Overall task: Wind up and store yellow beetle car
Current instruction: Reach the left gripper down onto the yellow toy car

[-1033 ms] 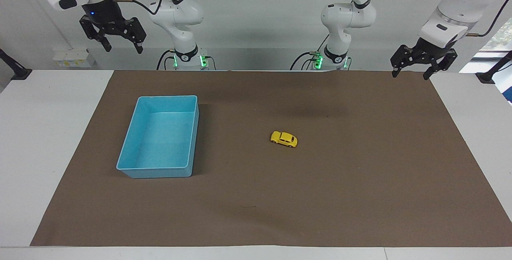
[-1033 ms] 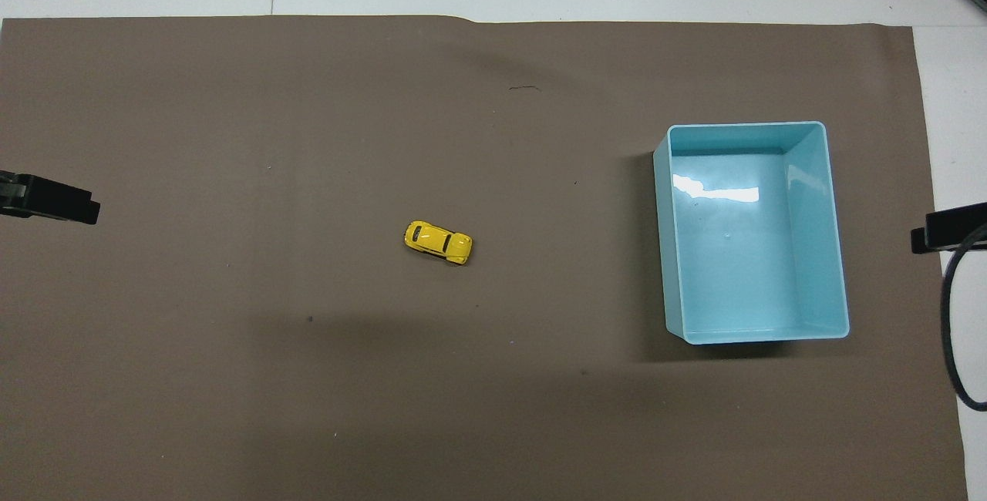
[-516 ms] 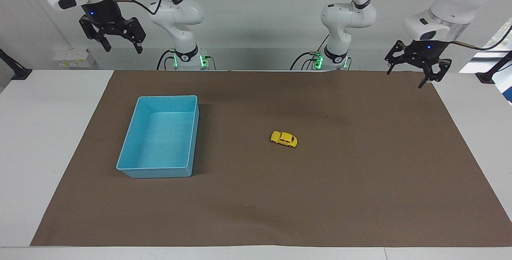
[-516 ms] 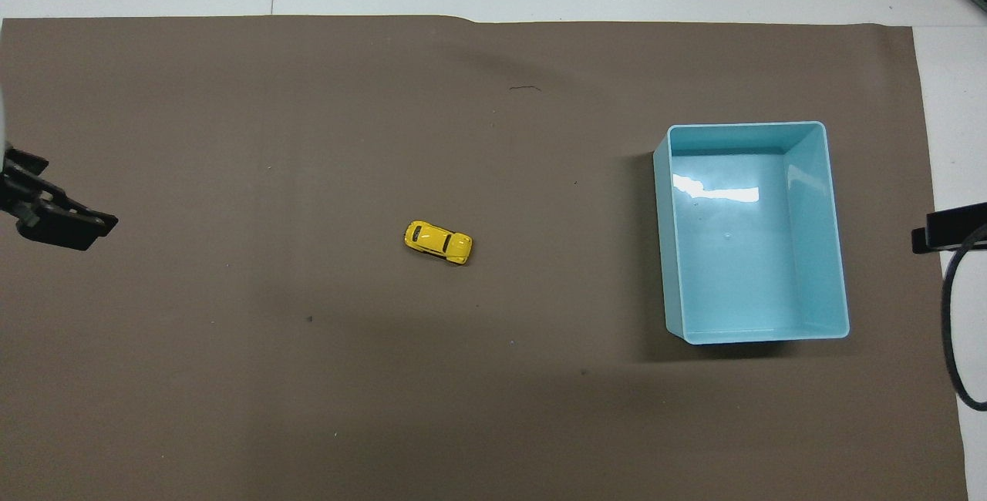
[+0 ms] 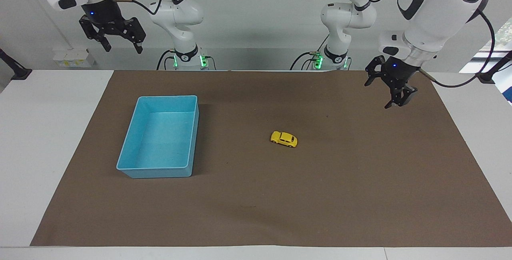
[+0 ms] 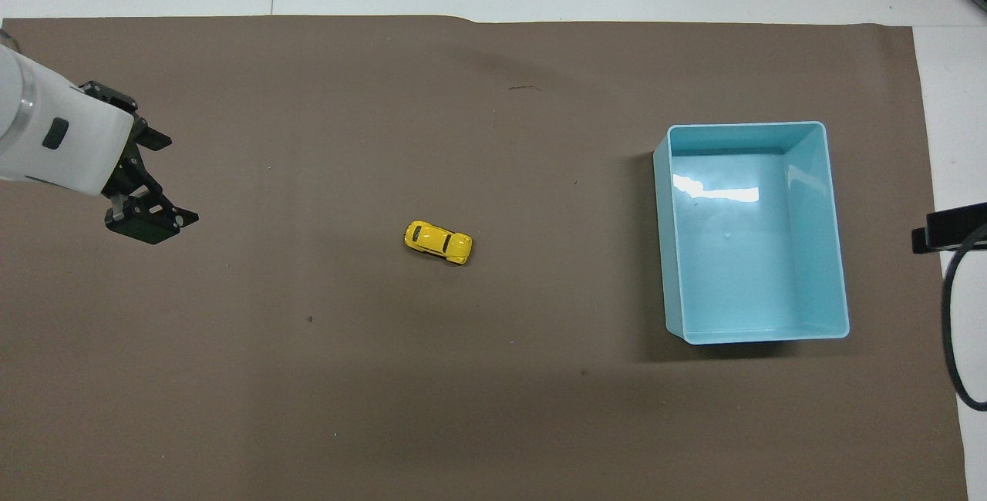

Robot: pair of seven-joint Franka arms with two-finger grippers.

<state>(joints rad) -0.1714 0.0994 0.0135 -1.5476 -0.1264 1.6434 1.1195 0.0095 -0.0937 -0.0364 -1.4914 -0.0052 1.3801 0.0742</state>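
Brown mat (image 5: 360, 180) carries blue bin (image 5: 132, 170) and yellow beetle car (image 5: 284, 139), upright on black wheels mid-mat, dark windows, well apart from bin toward left arm's end. Car's long axis runs roughly along table length, slightly skewed; which end is front unclear. Left gripper (image 5: 390, 92) over mat, right gripper (image 5: 120, 46) raised at its own end: both w/ jaws wide, empty.

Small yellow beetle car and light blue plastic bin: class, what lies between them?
Nothing: only bare brown mat separates the yellow beetle car from the blue bin, clearest in the overhead view.
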